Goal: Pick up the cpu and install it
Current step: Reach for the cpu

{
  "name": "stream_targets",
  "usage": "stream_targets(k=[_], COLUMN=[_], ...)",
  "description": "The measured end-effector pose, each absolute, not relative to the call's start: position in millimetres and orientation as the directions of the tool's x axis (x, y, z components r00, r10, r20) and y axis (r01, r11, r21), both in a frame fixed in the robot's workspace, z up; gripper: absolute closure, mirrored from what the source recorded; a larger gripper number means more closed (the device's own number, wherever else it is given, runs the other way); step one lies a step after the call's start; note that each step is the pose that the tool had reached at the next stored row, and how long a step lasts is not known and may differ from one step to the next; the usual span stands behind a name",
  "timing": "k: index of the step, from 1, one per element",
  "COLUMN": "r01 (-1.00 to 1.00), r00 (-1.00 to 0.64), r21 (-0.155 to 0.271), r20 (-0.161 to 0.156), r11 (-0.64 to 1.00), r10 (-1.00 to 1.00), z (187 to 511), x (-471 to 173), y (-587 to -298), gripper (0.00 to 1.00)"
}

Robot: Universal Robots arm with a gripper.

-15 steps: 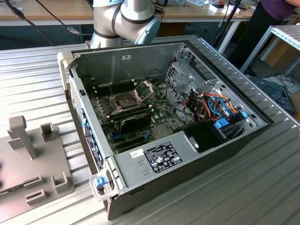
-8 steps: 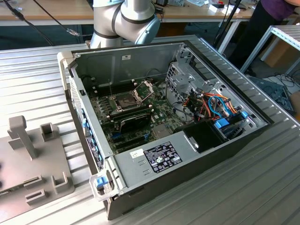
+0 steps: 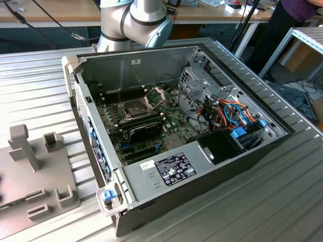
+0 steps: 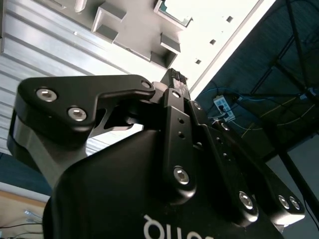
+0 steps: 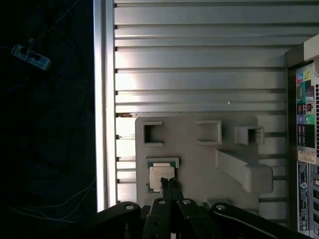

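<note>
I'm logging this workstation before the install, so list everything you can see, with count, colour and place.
cpu: one, silvery-grey, in a recess of the fixture.
fixture: one, grey, on the table beside the computer case.
computer case: one, grey, open, on the table.
motherboard: one, green, inside the case.
socket: one, dark, frame hinged up, on the motherboard.
table: one, ribbed silver.
person: one, dark clothing, beyond the table.
arm: one, silver-grey, behind the case.
end effector: one, black, shut, over the cpu's edge.
</note>
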State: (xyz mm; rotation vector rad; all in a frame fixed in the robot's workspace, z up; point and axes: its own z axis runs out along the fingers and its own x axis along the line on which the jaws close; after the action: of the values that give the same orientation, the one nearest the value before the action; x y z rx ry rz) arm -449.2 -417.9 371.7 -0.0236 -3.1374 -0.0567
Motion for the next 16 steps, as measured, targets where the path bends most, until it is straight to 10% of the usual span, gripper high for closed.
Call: stream_targets(k=[16], r01=[0.015], r00=[-1.000], r21=[0.036], r20=[0.004], r11=[0.999], r10=[0.015], z=[338.4], x=[-449.3], y=[-417.9], gripper=[0.89])
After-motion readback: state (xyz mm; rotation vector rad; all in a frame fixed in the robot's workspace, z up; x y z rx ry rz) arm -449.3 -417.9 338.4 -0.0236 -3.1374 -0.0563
